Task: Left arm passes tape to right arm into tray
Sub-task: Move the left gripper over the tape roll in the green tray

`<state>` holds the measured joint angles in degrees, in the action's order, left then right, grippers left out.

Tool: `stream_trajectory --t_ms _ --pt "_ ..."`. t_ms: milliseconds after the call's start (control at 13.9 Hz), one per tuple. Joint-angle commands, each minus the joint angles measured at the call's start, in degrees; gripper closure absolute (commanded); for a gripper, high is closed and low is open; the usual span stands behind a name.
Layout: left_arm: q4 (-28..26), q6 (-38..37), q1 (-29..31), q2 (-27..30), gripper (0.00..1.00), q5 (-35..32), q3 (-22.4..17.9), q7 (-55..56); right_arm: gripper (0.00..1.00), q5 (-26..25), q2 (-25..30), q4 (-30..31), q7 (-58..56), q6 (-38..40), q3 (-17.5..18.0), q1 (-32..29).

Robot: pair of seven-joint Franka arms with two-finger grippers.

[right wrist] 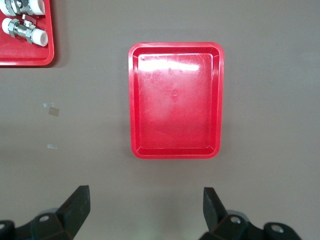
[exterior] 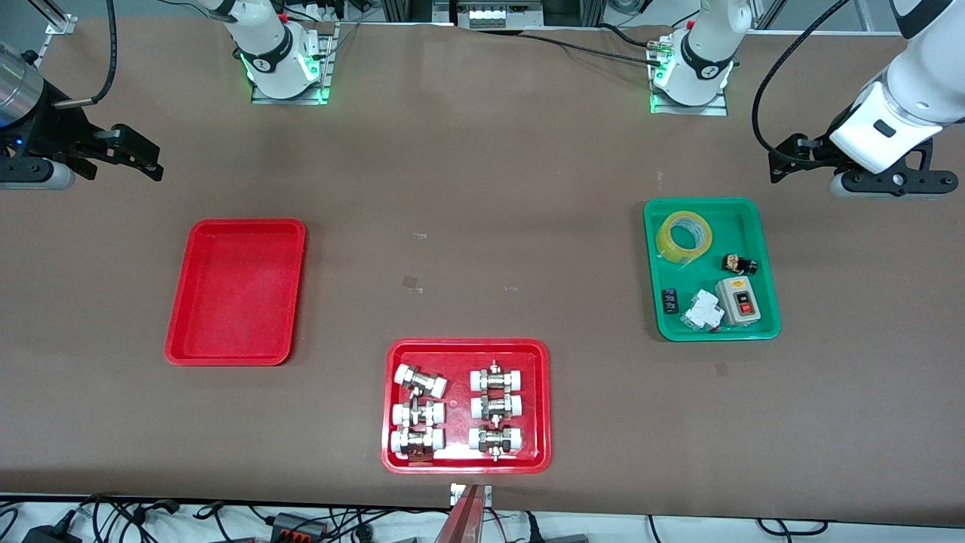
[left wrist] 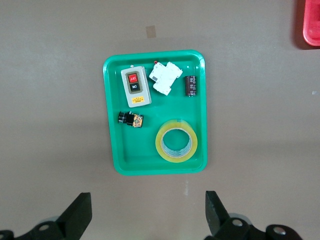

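From the high camera across the table, the tape [exterior: 684, 237] lies flat in the green tray [exterior: 760, 256], in the corner farthest from that camera, well apart from the switch box [exterior: 736, 300] and the small parts nearer the camera. The left gripper [exterior: 784, 160] hangs over bare table toward the left arm's end, empty, fingers apart. The right gripper [exterior: 143, 157] waits over bare table at the right arm's end, also spread and empty. The red tray [exterior: 179, 332] has nothing in it; the wider red tray [exterior: 392, 407] of fittings sits nearer the camera.

The left wrist view shows the tape [left wrist: 176, 140] close to the green tray's [left wrist: 111, 145] rim on two sides. The roll looks light and stiff, its film slick (probably), so I would pinch across the wall, one finger in the white core. The black fingers [left wrist: 76, 214] stand wide.

The right wrist view shows the red tray [right wrist: 134, 100] with open table all round, and fingers [right wrist: 76, 204] apart.
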<state>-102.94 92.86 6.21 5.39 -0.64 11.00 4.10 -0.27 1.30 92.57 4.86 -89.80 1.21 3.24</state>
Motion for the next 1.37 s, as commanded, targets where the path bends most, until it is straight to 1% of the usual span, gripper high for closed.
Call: stream_trajectory --t_ms 0,216,431,575,719,790,862,934,1150,1293 --pt "0.5 -0.6 0.4 0.1 0.0 0.9 0.0 -0.1 0.0 -0.4 -0.6 -1.3 -0.4 0.5 0.2 -0.1" --pt "1.9 -0.2 0.3 -1.3 0.0 0.8 0.1 0.0 0.0 -0.4 -0.7 -1.6 -1.0 0.6 0.2 -0.2" --pt "5.4 -0.3 0.4 -5.8 0.0 0.9 -0.4 0.7 0.0 -0.4 -0.7 -1.6 -0.6 0.7 0.2 -0.2" --pt "5.1 0.6 1.1 -7.1 0.0 0.9 -0.6 0.7 0.0 -0.4 -0.7 -1.5 -0.6 0.7 0.2 -0.3" --pt "3.1 5.1 2.2 -8.8 0.0 0.8 -0.6 0.7 0.0 -0.4 -0.7 -1.5 -0.7 0.7 0.2 -0.3" --pt "2.0 6.0 2.7 -10.8 0.0 0.8 -0.1 0.5 0.0 -0.4 -0.7 -1.5 -0.7 0.7 0.2 -0.3" --pt "-0.1 8.1 2.4 -11.0 0.0 0.6 0.2 0.5 0.0 -0.4 -0.7 -1.5 -0.7 0.7 0.2 -0.3" --pt "-3.5 11.9 2.3 -11.0 0.0 -0.5 0.2 0.0 0.0 -0.4 -0.7 -1.5 -0.7 0.7 0.2 -0.3" --pt "-11.6 17.9 2.4 -9.7 0.0 -0.6 1.7 -0.1 0.0 -0.4 -0.6 -1.6 -0.9 0.7 0.1 -0.3" --pt "-18.7 25.0 2.5 -9.3 0.0 -0.6 1.7 -0.1 0.0 -0.4 -0.6 -1.6 -0.9 0.8 0.1 -0.3"
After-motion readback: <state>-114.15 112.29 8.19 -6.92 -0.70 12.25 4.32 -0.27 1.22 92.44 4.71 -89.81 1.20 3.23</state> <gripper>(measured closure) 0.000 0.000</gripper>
